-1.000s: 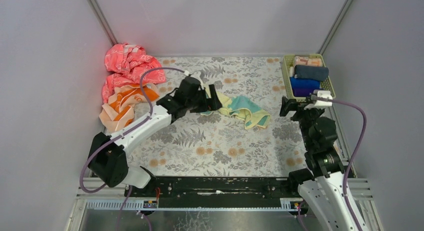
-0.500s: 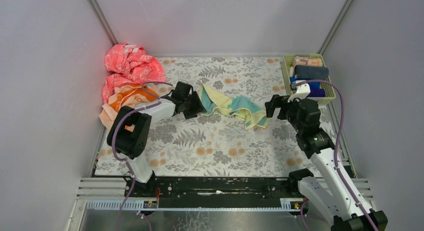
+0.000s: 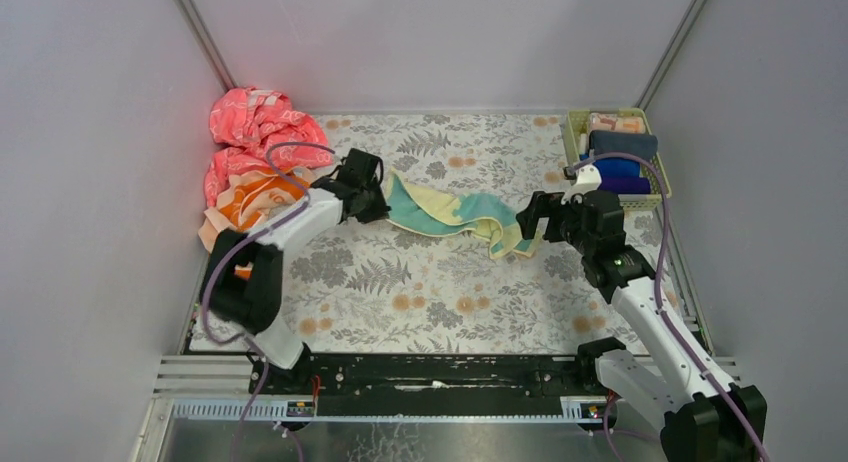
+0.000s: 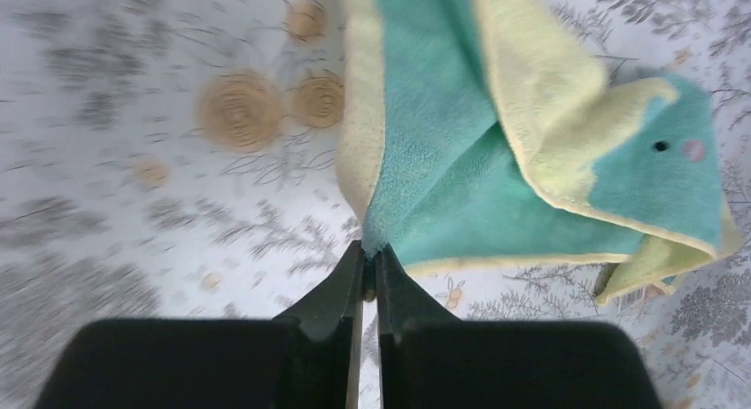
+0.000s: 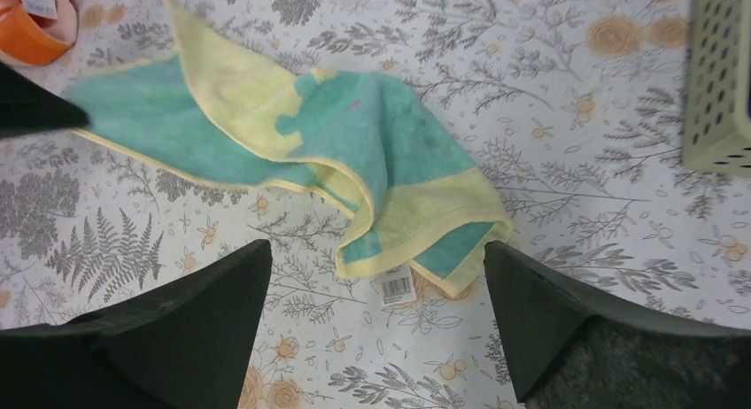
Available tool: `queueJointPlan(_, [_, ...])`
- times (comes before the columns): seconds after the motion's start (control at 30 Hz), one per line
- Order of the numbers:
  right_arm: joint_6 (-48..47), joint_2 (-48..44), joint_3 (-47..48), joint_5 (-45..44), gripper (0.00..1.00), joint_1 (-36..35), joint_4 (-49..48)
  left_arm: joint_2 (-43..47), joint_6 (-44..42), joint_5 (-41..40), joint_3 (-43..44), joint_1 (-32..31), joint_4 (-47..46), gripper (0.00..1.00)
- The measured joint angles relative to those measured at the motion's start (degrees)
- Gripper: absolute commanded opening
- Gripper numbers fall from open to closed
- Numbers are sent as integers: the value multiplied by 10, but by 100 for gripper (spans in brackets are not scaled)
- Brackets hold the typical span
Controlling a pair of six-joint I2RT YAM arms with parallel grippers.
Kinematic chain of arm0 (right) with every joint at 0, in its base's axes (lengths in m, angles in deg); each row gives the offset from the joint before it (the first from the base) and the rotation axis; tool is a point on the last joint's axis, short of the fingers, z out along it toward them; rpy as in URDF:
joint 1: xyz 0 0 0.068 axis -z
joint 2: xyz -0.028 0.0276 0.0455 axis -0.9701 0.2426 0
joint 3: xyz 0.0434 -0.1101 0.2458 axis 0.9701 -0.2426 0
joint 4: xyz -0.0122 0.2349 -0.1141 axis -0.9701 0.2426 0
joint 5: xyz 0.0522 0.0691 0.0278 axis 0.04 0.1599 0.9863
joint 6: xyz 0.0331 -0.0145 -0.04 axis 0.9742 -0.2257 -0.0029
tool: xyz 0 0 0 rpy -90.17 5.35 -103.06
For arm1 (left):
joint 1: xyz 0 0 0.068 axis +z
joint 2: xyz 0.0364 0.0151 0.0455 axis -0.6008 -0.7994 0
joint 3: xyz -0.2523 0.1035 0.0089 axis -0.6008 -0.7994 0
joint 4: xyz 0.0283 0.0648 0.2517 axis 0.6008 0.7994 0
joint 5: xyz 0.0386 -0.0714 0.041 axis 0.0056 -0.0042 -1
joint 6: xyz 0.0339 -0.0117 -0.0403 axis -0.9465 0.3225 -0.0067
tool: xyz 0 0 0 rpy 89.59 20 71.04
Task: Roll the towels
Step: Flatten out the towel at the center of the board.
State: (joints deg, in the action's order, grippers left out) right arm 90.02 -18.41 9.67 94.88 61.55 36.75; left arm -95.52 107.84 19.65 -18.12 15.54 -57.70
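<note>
On floral mat [image 3: 430, 282], rumpled fleecy towel [image 3: 450, 210]

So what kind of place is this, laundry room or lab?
Likely a robot lab test cell: plain panel walls box in a floral-covered table, left arm and right arm are bolted to a rail at its edge, plus a towel pile and a basket of rolled towels.
</note>
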Motion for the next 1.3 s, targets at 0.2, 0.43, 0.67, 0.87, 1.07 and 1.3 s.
queueJointPlan(0.2, [11, 85, 7, 45, 85, -1, 7, 156, -41, -126, -7, -2, 113, 48])
queueJointPlan(0.43, [15, 204, 41, 79, 70, -26, 27, 203, -37, -174, -104, 9, 175, 61])
queueJointPlan(0.67, [19, 287, 73, 64, 54, -56, 59, 218, -35, -127, -101, 12, 152, 60])
queueJointPlan(0.87, [64, 332, 75, 22, 46, -70, 80, 131, -35, -70, -82, 12, 91, 54])
queueJointPlan(1.07, [125, 348, 75, -40, 48, -119, 85, 62, -35, -54, -92, 13, 61, 51])
queueJointPlan(1.3, [168, 383, 75, -122, 48, -165, 84, 48, -33, -56, -129, 16, 43, 48])
